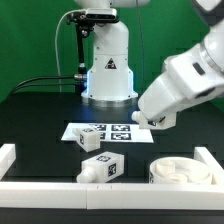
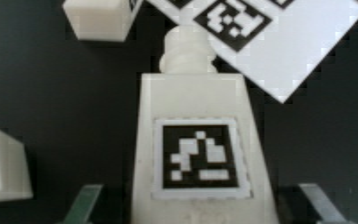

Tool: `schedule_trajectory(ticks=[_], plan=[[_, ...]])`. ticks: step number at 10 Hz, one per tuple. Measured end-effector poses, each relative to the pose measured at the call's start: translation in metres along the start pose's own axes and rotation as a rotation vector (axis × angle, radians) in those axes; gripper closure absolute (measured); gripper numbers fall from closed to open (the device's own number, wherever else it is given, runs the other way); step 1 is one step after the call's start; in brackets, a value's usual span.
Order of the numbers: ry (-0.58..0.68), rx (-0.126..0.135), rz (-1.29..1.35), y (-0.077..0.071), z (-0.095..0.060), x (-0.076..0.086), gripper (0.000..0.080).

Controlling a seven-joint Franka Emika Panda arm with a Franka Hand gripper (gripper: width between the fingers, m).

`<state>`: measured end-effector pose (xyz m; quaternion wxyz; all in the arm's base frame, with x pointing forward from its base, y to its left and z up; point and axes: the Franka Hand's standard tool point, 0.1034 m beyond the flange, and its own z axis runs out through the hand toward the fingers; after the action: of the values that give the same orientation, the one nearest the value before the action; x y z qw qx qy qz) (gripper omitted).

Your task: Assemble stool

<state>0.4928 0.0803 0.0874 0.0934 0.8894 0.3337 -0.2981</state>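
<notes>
Exterior view first: shows the gripper [image 1: 140, 120] down low near the middle of the worktop, at the end of the marker board [image 1: 115, 131] that faces the exterior view's right edge. Has the arm [image 1: 185, 80] reaching in from that right edge, and the robot base [image 1: 107, 65] planted at the far edge. Picks out two loose legs on the black top: first leg [image 1: 88, 140] just beside the board on its near-edge side, second leg [image 1: 103, 167] closer to the near edge, tags toward the camera. Puts the round seat [image 1: 178, 172] flat in the near corner on the exterior view's right, well apart from both legs. Frames it all with white border rails [image 1: 40, 190] along the near edge and both side edges.

Over to the wrist view: catches a centred leg [image 2: 197, 110] held lengthwise in the gripper [image 2: 197, 205], tag [image 2: 201, 152] facing up, narrow end reaching the marker board [image 2: 300, 50]. Shows the fingers [image 2: 91, 205] closed on it, one on each side of it, gripping it. This leg is a third one, not either loose leg from the exterior view.
</notes>
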Motion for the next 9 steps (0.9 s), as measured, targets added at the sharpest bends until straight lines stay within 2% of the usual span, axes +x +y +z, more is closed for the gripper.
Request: schedule_trajectory(ticks=[1, 2, 3, 4, 5, 7, 8, 9], plan=[[0.05, 0.013, 0.051, -0.001, -0.011, 0.004, 0.0461], [0.137, 0.04, 0.088, 0.005, -0.034, 0.013, 0.0461], [0.239, 0.061, 0.129, 0.016, -0.051, 0.015, 0.0461], [0.3, 0.064, 0.154, 0.022, -0.057, 0.01, 0.0461], [0.339, 0.052, 0.152, 0.021, -0.052, 0.012, 0.0461], [0.488, 0.014, 0.155, 0.028, -0.055, 0.017, 0.0461], [0.525, 0.01, 0.166, 0.028, -0.055, 0.017, 0.0461], [0.594, 0.033, 0.198, 0.031, -0.069, 0.02, 0.0461]])
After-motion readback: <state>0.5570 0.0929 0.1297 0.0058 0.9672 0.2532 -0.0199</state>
